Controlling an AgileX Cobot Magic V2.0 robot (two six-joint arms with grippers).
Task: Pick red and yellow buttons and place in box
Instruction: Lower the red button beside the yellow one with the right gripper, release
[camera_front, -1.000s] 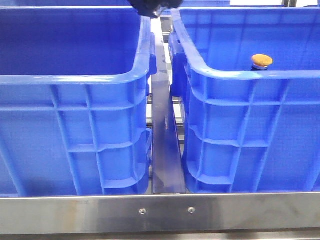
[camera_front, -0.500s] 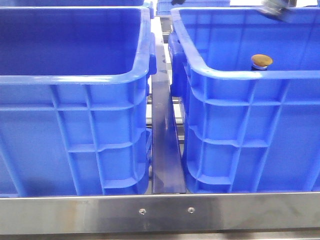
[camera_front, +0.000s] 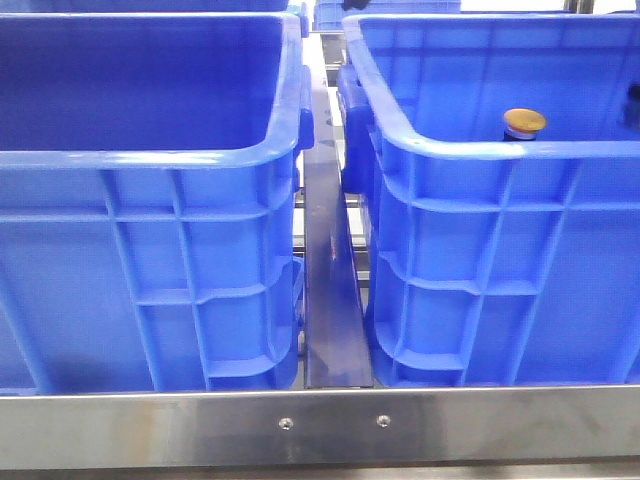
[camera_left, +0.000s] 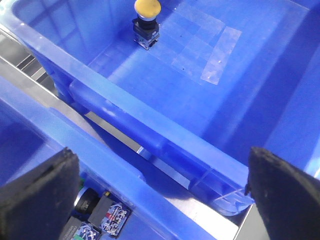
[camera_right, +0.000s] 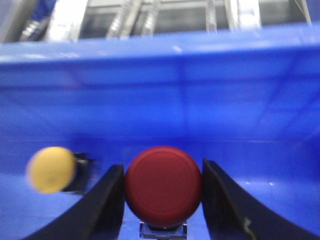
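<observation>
The yellow button (camera_left: 147, 7) is already sitting in the right blue crate (camera_front: 480, 148), the right gripper (camera_right: 162, 200) is clasping the red button (camera_right: 163, 183) inside it, and the left gripper (camera_left: 160, 190) is gaping, holding nothing.

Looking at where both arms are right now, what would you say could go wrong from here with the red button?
The right gripper clasps the red button only by its round domed cap, so it might slip or twist out on release. The yellow button stands just beside it in the box; the red one may knock it over when set down. The left gripper hangs open above the crate rims, where a sideways move could clip one.
</observation>
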